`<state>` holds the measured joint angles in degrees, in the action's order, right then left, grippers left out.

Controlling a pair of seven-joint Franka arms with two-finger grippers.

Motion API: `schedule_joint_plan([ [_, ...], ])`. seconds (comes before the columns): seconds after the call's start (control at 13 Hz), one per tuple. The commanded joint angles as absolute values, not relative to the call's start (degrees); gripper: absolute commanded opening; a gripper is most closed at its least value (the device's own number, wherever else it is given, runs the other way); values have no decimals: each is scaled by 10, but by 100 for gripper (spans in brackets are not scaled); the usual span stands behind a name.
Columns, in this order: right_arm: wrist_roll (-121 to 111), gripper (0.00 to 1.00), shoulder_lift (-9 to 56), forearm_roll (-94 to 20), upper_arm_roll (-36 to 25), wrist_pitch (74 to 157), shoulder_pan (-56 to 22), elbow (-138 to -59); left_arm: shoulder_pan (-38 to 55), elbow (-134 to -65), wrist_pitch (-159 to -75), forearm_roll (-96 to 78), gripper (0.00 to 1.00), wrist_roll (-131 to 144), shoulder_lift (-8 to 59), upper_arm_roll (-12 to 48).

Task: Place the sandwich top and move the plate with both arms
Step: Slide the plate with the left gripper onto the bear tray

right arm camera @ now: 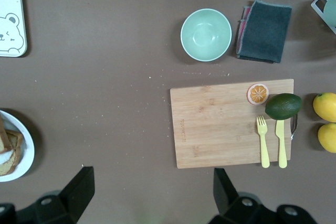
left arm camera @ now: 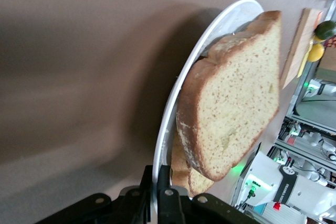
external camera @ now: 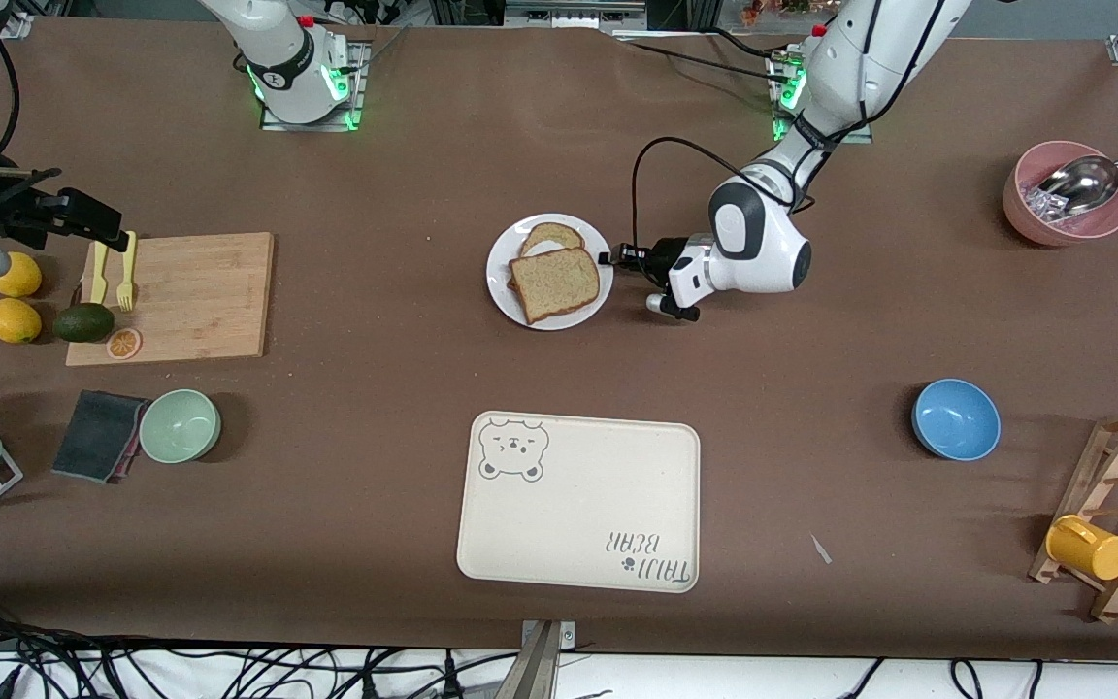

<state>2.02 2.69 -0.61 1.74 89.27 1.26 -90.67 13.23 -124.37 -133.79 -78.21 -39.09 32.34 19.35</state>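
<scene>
The sandwich top [external camera: 559, 282], a speckled tan slice with a brown crust, lies on another bread slice on the white plate [external camera: 590, 233] at mid-table. It also shows in the left wrist view [left arm camera: 236, 93]. My left gripper [external camera: 608, 258] is low at the plate's edge on the left arm's side, shut on the plate's rim [left arm camera: 173, 103], one finger above it and one below [left arm camera: 157, 174]. My right gripper [external camera: 93, 221] hangs high over the cutting board's end of the table, open and empty [right arm camera: 152, 192]. The plate's edge [right arm camera: 26, 150] shows in its view.
A cream bear tray [external camera: 578, 505] lies nearer the front camera than the plate. A wooden cutting board [external camera: 180, 291] with a fork, a knife, avocado and lemons, a green bowl [external camera: 180, 424] and a cloth sit toward the right arm's end. A blue bowl [external camera: 955, 417], pink bowl [external camera: 1064, 199] and mug rack [external camera: 1107, 524] sit toward the left arm's end.
</scene>
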Motion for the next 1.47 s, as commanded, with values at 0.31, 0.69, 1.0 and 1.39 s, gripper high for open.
schedule_joint_plan([
  [0.31,23,100,35,1,17,882,13,-893,85,-1244,-1265,-855,0,-475,299,182],
  [0.69,23,100,35,1,16,882,13,-893,78,-1197,-1195,-905,0,-511,294,143],
  [1.0,24,100,35,1,17,882,13,-893,83,-1099,-1177,-903,0,-490,343,115],
  [1.39,24,100,35,1,17,882,13,-893,126,-966,-1179,-902,0,-435,430,51],
])
